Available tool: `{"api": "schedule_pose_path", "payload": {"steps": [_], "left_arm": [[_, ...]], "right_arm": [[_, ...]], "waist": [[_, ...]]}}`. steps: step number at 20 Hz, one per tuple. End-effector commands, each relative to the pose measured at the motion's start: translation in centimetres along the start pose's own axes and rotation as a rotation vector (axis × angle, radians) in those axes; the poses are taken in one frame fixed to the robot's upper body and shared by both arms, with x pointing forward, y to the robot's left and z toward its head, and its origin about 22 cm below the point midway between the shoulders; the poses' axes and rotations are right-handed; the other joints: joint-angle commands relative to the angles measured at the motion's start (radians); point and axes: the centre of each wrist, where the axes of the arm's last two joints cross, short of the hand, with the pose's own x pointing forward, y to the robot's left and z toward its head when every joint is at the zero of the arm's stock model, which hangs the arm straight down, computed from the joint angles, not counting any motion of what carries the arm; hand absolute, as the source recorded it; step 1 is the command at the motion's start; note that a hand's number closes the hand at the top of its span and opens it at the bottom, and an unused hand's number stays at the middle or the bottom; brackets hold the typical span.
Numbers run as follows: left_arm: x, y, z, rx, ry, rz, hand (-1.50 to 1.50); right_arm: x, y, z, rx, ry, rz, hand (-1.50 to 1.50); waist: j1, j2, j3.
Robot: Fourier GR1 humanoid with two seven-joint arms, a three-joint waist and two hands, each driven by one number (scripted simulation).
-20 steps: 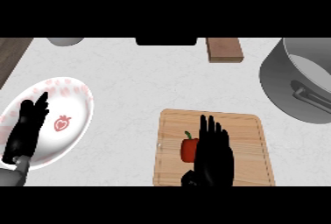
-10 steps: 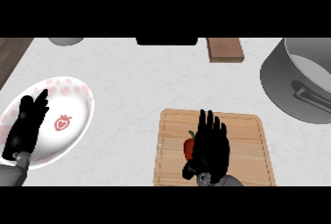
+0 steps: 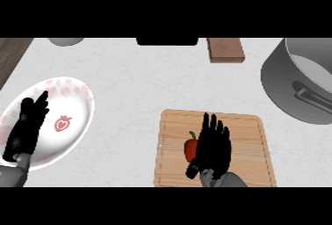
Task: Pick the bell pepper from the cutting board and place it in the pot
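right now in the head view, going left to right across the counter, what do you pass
left hand → white plate with a strawberry design → cutting board, with the red bell pepper and then the right hand over it → grey pot at the right edge

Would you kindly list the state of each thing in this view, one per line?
bell pepper: lying on the cutting board, not yet lifted, partly hidden by the right hand.
cutting board: flat on the counter, holding the pepper.
pot: uncovered, at the right edge, no pepper visible inside.
right hand: open, fingers straight, over the pepper.
left hand: open, resting over the plate.
plate: flat on the counter, strawberry pattern.
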Motion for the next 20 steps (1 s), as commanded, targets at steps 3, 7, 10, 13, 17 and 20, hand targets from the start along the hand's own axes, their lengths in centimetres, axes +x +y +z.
{"api": "schedule_pose_path", "payload": {"steps": [3, 7, 10, 13, 17, 20], "left_arm": [[-0.4, -0.5, 0.5, -0.009, 0.013, 0.003, 0.0], [-1.3, 0.7, 0.0, -0.019, 0.005, -0.003, 0.0], [-1.0, 0.0, 0.9, -0.034, 0.009, 0.001, 0.0], [1.1, 0.2, -1.1, -0.001, 0.01, 0.003, 0.0], [0.3, -1.6, -0.6, -0.005, -0.007, 0.009, 0.0], [1.5, 0.3, -0.6, -0.012, -0.001, -0.008, 0.0]], "right_arm": [[0.1, 2.2, 0.0, 0.047, 0.182, -0.014, -1.5], [0.5, 0.2, -2.1, 0.052, 0.192, -0.053, -1.5], [0.1, 0.9, -2.0, 0.04, 0.196, -0.053, -1.5], [-0.5, 1.7, -2.8, 0.038, 0.166, -0.07, -1.5], [-1.1, 2.9, -3.4, 0.065, 0.192, -0.044, -1.5], [-0.3, 2.5, -2.5, 0.071, 0.151, -0.062, 1.5]], "waist": [[0.003, -0.001, 0.001], [0.001, 0.001, 0.0], [0.003, -0.001, 0.0], [-0.006, 0.0, 0.0], [-0.004, 0.0, 0.0], [-0.002, -0.001, 0.0]]}}
